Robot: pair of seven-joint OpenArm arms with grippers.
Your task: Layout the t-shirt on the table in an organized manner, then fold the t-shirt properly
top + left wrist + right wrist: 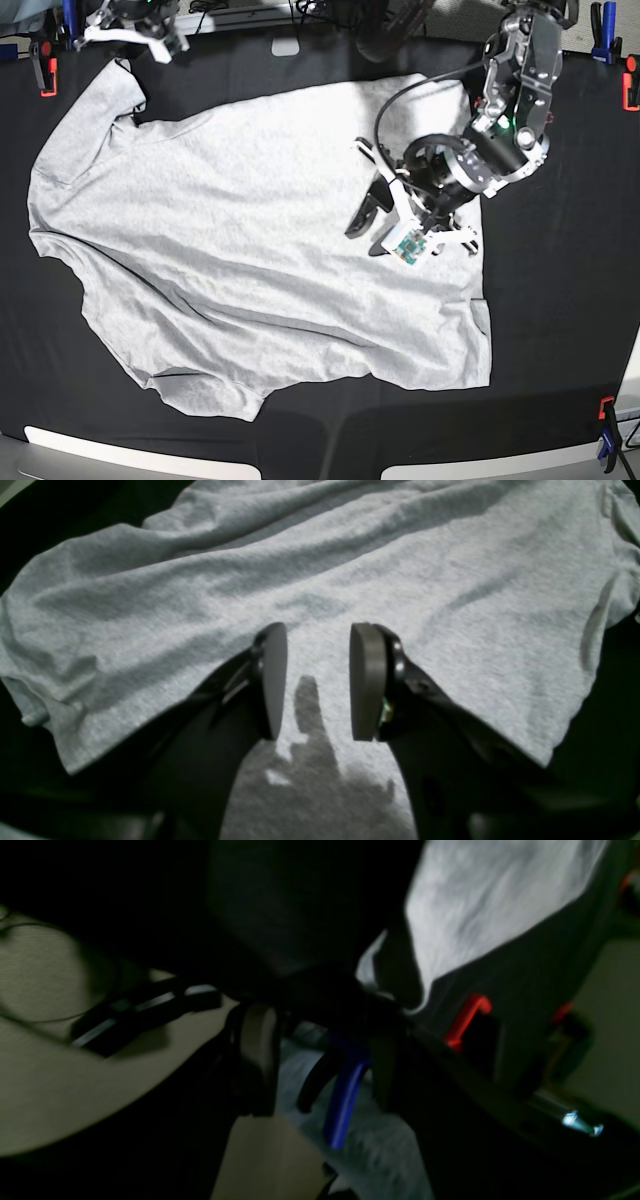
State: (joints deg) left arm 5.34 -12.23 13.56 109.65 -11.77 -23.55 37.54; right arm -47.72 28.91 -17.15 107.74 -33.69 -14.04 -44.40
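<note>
The light-grey t-shirt (250,240) lies spread and wrinkled on the black table (565,330), skewed, with no lettering showing. My left gripper (366,206) hovers over the shirt's right part, open and empty. In the left wrist view (320,680) its grey pads (368,680) stand apart above the shirt (350,570). My right gripper (135,35) is at the far left corner of the table, beside the shirt's upper corner. In the dark, blurred right wrist view its fingers (257,1055) stand apart with nothing between them, and the shirt (490,900) shows beyond.
Red clamps (45,75) (630,85) and blue clamps (610,20) sit at the table's far edge, and another clamp (605,440) at the near right corner. A blue clamp (345,1090) and a red clamp (465,1020) show close to my right gripper.
</note>
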